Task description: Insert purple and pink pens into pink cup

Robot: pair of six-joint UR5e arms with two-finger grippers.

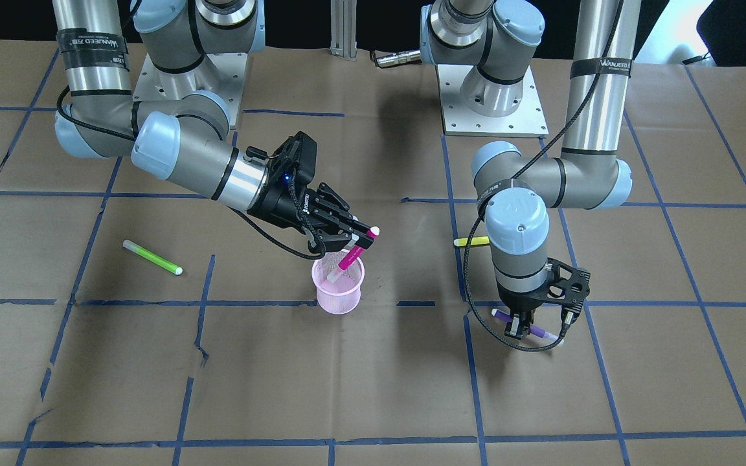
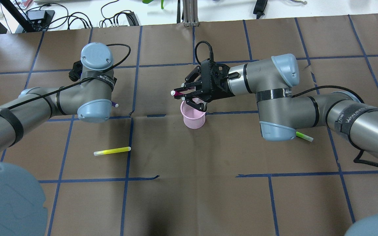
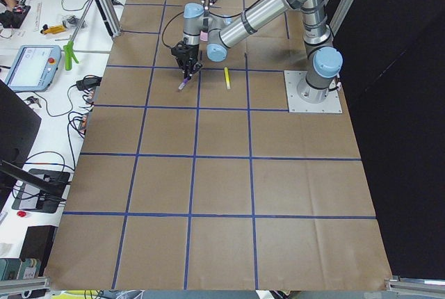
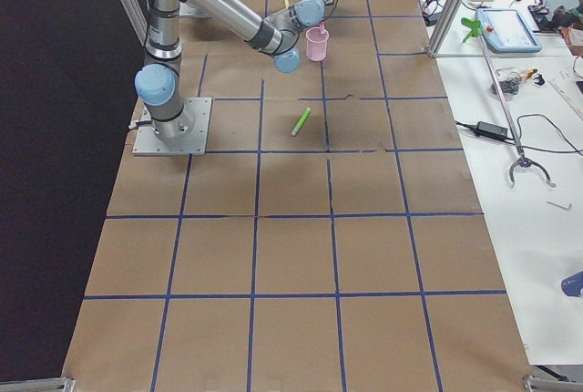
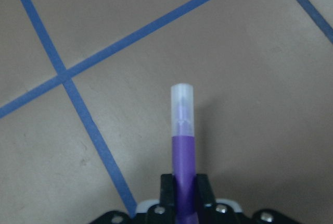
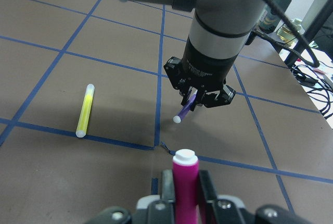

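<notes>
1. The right end effector (image 1: 352,241) reaches in at a slant above the pink cup (image 1: 339,285). Its 2 fingers are closed narrowly on the pink pen (image 1: 349,257), gripping the barrel near the upper end.
2. The pink pen is tilted, with its white-tipped end up and clear of the fingers. In the front-facing view its lower end dips inside the rim of the pink cup and shows pale through the open top.
3. The pink cup stands upright on the bench (image 1: 347,388), near the middle and right beside a blue tape line (image 1: 276,302).
4. The left end effector (image 1: 520,323) points down at a slight tilt, low over the bench and well apart from the cup. Its fingers are pinched tight on the purple pen (image 1: 541,332), which crosses between them with an end sticking out on each side.
5. In the left wrist view the purple pen's clear cap juts out past the fingers, above the brown paper. From the right wrist view the pen slopes down toward its white end. Whether that end touches the bench cannot be told.
6. A yellow pen (image 1: 472,241) lies flat on the bench near the left arm, partly hidden behind its wrist in the front-facing view.
7. A green pen (image 1: 151,257) lies flat on the right arm's side, apart from the cup.
</notes>
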